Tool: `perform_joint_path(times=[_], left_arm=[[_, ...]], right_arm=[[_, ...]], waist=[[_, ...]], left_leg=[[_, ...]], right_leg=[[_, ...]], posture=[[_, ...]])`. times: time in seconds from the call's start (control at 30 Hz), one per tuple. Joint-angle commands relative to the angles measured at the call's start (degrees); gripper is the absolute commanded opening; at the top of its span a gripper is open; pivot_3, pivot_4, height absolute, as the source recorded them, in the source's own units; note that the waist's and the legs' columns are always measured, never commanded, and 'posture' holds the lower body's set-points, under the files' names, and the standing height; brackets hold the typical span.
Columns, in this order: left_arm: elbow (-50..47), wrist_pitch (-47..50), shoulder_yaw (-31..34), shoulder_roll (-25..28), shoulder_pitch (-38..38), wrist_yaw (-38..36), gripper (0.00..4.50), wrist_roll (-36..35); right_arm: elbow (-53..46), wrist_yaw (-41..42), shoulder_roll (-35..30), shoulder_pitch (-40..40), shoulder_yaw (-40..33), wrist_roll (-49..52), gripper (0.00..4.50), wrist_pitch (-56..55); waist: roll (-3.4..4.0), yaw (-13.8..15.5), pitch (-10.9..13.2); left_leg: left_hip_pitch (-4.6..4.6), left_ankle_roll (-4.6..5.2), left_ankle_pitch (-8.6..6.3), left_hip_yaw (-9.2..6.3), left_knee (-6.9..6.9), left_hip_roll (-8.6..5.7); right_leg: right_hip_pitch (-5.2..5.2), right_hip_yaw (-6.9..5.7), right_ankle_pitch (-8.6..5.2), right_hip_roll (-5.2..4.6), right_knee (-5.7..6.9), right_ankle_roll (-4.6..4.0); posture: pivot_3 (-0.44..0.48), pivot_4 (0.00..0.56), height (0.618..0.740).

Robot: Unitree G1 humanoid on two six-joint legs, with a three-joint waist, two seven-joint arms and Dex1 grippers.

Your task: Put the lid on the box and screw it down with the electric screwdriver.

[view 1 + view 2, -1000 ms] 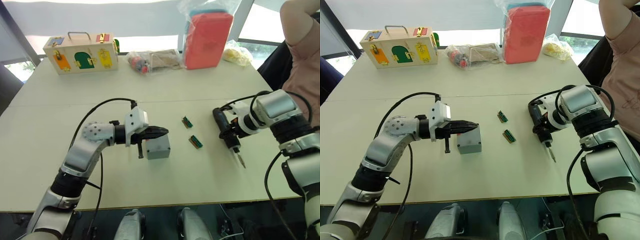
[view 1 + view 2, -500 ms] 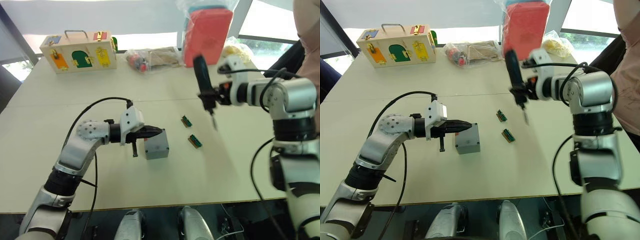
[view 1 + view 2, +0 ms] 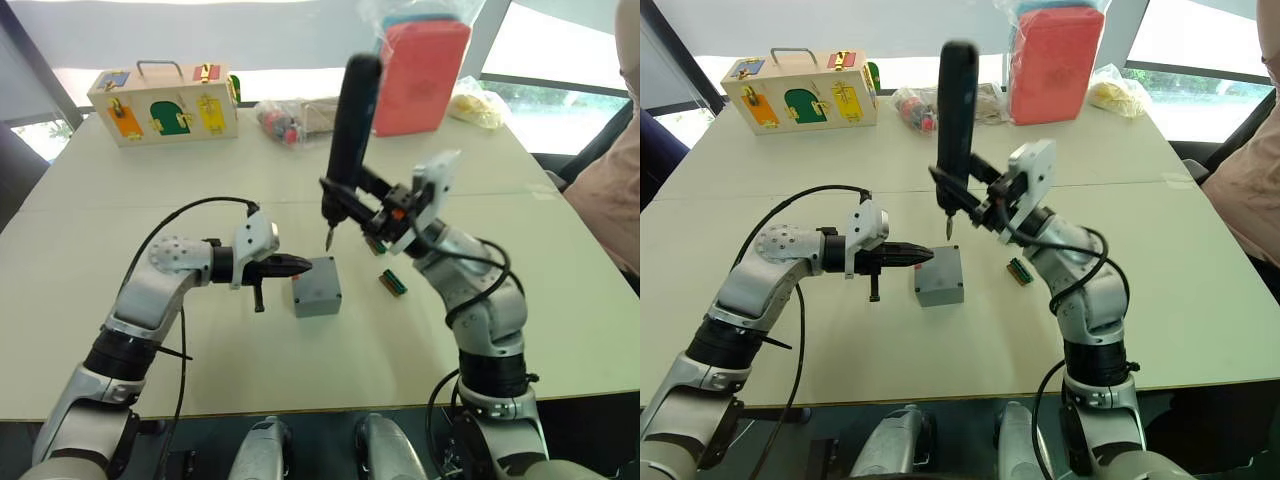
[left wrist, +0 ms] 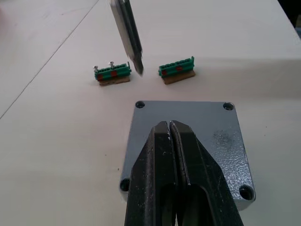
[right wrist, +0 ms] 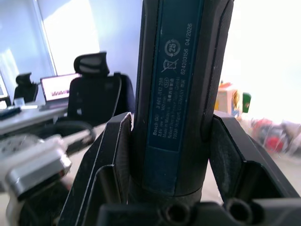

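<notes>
Above the lid (image 3: 316,284), the right gripper (image 3: 362,203) is now holding the screwdriver (image 3: 346,137) upright, swung in from the table's right. Left gripper (image 4: 171,141), fingers pressed together, is still hovering over the lid.

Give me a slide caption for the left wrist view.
Shut left gripper over the lidded box; screwdriver bit hovering near its far corner.

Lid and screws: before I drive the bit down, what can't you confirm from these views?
- Lid: left wrist view, near edge hidden by the left gripper, fingers shut.
- Corner holes: look empty, no screw heads to be seen in them.
- Electric screwdriver: right gripper clamps its body in the right wrist view; bit out of frame.
</notes>
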Motion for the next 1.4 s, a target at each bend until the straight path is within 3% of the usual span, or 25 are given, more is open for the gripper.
perform_joint_path(times=[0.03,0.63,1.4], left_arm=[[2.63,-1.06,-1.24,-0.87,-0.88,0.57,0.0,2.32],[6.44,-3.42,-2.14,-2.56,-1.11,-0.6,0.0,4.18],[6.55,-4.21,-2.33,-2.89,-0.48,-0.68,0.0,4.79]], right_arm=[[-2.39,-0.67,0.79,0.12,1.93,-1.97,1.86,-6.46],[3.45,-2.33,-0.21,2.92,4.04,-6.69,1.86,-14.73],[6.47,-0.56,-3.05,5.24,6.39,-7.92,1.86,-14.1]], waist=[[0.0,0.04,0.0],[-0.02,0.19,-0.01],[-0.04,0.2,-0.04]], left_leg=[[0.03,-0.01,0.0,0.0,0.0,0.0],[0.12,-0.02,0.01,0.0,0.0,0.0],[0.25,-0.02,0.01,0.0,0.0,0.0]], right_leg=[[0.0,0.01,0.0,0.0,0.02,0.0],[0.07,0.01,0.0,-0.01,0.05,0.0],[0.19,0.02,0.0,-0.02,0.05,0.0]], posture=[[0.0,0.15,0.73],[0.0,0.15,0.73],[0.0,0.15,0.73]])
